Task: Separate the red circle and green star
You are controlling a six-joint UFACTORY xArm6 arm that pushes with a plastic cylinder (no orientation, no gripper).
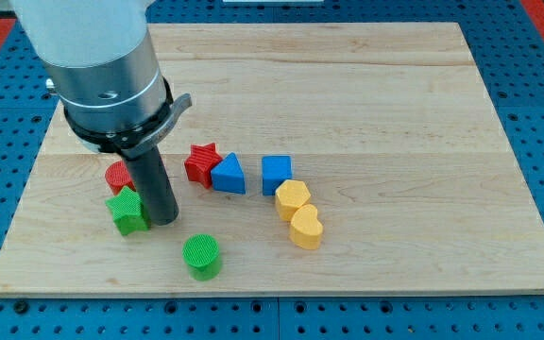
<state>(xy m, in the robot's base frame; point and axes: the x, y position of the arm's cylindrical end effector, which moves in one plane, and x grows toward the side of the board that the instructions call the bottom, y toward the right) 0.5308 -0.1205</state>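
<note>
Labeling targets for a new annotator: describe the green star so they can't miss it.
Start at the wooden board and go to its left side, where the dark rod comes down. The green star sits just left of my tip, touching the red circle above it. The green cylinder nearby is round, not pointed.

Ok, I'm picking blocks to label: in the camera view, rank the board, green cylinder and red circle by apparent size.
1. Wooden board, by far the largest.
2. Green cylinder.
3. Red circle looks smallest, but my rod hides part of it, so that is unsure.
</note>
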